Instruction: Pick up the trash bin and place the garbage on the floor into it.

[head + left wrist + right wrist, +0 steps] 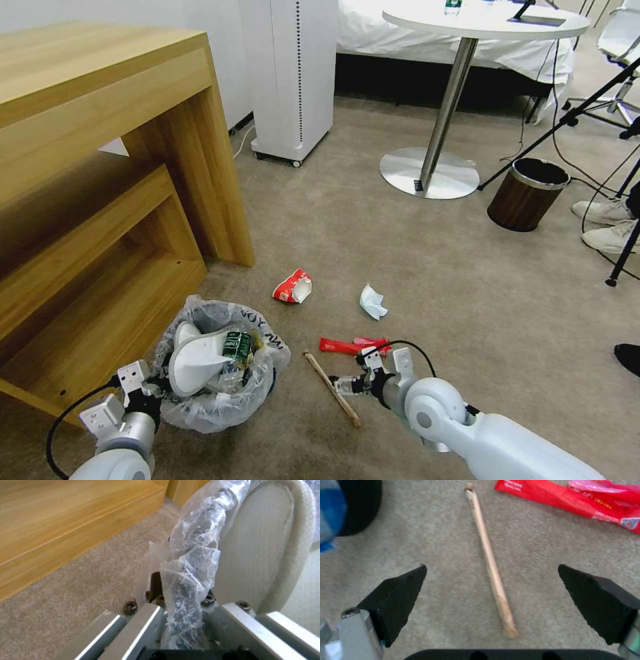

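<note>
Four scraps left on floor (413, 253): left gripper (152, 385) clamps bin (220, 373) rim; right gripper (493, 590) gapes empty above stick (488, 560).

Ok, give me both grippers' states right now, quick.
Left gripper: shut on the trash bin's bag-lined rim.
Right gripper: open, holding nothing, fingers on either side of the wooden stick on the carpet.

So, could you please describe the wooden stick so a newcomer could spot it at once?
On the beige carpet, right of the bag-lined trash bin, the wooden stick lies just ahead of the open right gripper. It is the sole thin, pale rod; neighbouring litter is red wrappers.
</note>
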Robot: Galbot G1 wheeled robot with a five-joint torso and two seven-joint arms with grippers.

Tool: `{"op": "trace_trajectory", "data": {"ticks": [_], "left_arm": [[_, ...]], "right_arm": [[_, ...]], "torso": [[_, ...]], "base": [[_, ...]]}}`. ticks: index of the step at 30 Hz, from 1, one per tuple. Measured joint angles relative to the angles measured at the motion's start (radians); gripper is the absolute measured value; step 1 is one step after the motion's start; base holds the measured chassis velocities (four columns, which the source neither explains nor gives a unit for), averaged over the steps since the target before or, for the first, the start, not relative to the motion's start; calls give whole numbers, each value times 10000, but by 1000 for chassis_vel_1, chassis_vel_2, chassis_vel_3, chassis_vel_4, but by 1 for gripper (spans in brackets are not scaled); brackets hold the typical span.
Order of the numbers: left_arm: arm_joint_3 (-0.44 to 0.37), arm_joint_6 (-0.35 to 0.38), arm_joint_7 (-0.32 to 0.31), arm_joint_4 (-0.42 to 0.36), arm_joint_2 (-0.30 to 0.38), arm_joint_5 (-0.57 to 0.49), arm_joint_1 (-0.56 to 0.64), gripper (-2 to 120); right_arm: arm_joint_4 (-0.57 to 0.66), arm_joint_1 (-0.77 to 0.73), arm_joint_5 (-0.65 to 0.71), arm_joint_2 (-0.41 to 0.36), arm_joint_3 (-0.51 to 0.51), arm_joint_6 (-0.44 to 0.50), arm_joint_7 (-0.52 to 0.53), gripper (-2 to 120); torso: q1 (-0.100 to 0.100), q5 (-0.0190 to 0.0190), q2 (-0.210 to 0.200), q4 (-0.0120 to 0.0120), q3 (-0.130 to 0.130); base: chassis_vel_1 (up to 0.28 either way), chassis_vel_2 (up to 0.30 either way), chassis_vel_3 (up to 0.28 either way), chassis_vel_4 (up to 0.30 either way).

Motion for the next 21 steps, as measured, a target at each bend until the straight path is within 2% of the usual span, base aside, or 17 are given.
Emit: {"op": "trace_trajectory", "data": {"ticks": [7, 11, 21], "left_arm": [[40, 0, 1, 112, 32, 8, -161, 1], [67, 27, 0, 132, 23, 17, -198, 1], [-153, 186, -138, 307, 169, 23, -205, 1]], "right_arm": [[-780, 515, -767, -65, -534, -181, -534, 100], [-1545, 1078, -1302, 18, -1313, 123, -974, 99], [-2077, 1326, -1673, 284, -1829, 328, -1104, 96]], "torso": [[0, 1, 0, 1, 0], [0, 1, 0, 1, 0], [0, 1, -1, 2, 0]], "base": [[0, 0, 0, 0], [0, 0, 0, 0], [0, 0, 0, 0]]}}
